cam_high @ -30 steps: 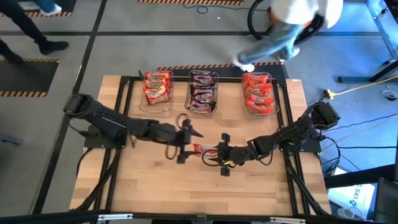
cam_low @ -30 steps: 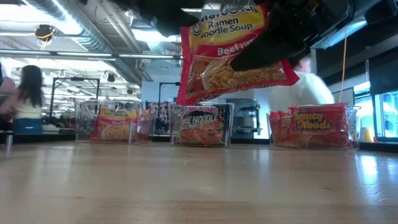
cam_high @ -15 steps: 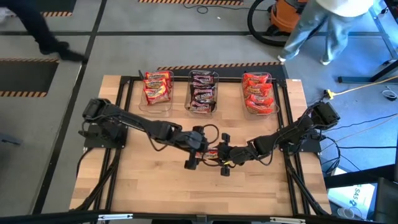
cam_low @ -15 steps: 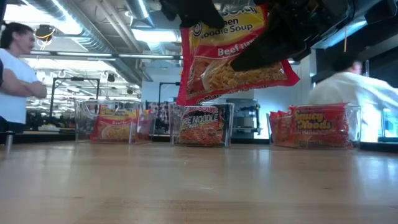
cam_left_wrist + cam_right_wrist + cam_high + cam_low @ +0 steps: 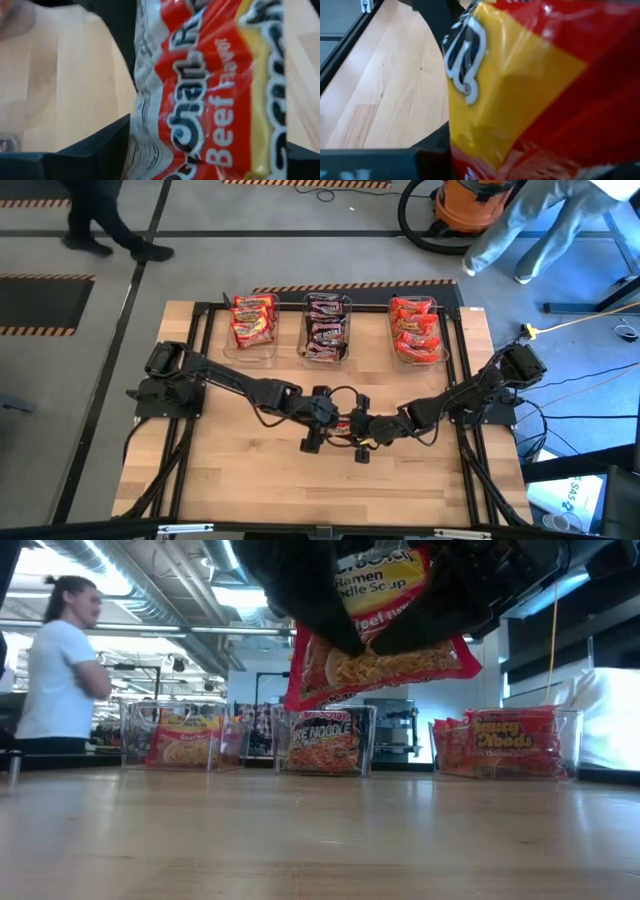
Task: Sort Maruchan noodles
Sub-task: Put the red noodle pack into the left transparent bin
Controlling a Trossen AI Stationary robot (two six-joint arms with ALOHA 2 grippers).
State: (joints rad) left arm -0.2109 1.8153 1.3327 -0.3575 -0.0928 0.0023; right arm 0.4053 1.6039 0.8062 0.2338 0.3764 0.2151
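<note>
Above the middle of the desk [image 5: 250, 480], a red-and-yellow beef noodle packet [image 5: 385, 635] hung in the air, well clear of the wood. The right hand [image 5: 358, 430] was clamped on it, its fingers partly closed around the packet's edge. The left hand [image 5: 322, 423] had its fingers spread wide on either side of the same packet, which lay between them in the left wrist view; whether they pressed on it could not be told. In the low view both dark hands reached over the packet's middle.

Along the far edge of the desk stood three clear tubs. The left tub [image 5: 252, 323] held red-orange packets with yellow, the middle tub [image 5: 326, 328] dark packets, and the right tub [image 5: 416, 330] bright red packets.

Beyond the desk, a person in a white shirt [image 5: 55, 670] stood with arms folded, and an orange vacuum [image 5: 470, 200] sat on the floor.
</note>
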